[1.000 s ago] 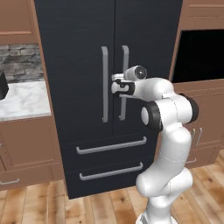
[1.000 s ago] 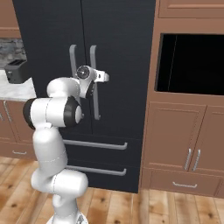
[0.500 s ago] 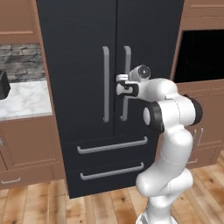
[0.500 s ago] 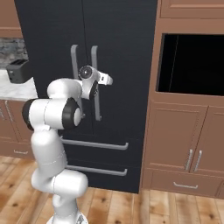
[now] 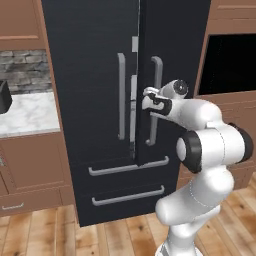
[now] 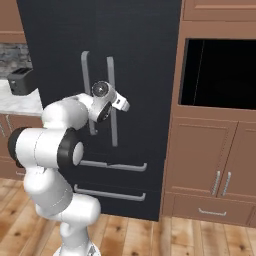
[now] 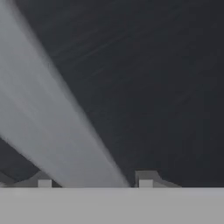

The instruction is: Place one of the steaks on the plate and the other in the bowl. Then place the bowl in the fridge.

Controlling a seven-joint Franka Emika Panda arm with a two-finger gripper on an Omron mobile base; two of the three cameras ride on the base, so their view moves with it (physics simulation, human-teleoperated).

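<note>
The fridge is tall and black, and its right door stands a crack ajar, with a pale strip showing at the seam. My gripper is shut on that door's long grey handle at about mid-height. From the right base view the hand sits against the same handle on the fridge. In the hand view the grey handle runs diagonally between my finger tips, with the gripper around it. The steaks, the plate and the bowl are out of view.
A black wall oven set in wood stands right of the fridge, with cabinet doors below. A marble counter lies to the left, with a dark toaster on it. Two fridge drawers sit low.
The jaws went from wide open to shut on the right door handle. That door has come a little away from the left one, and the hand has drawn slightly back.
</note>
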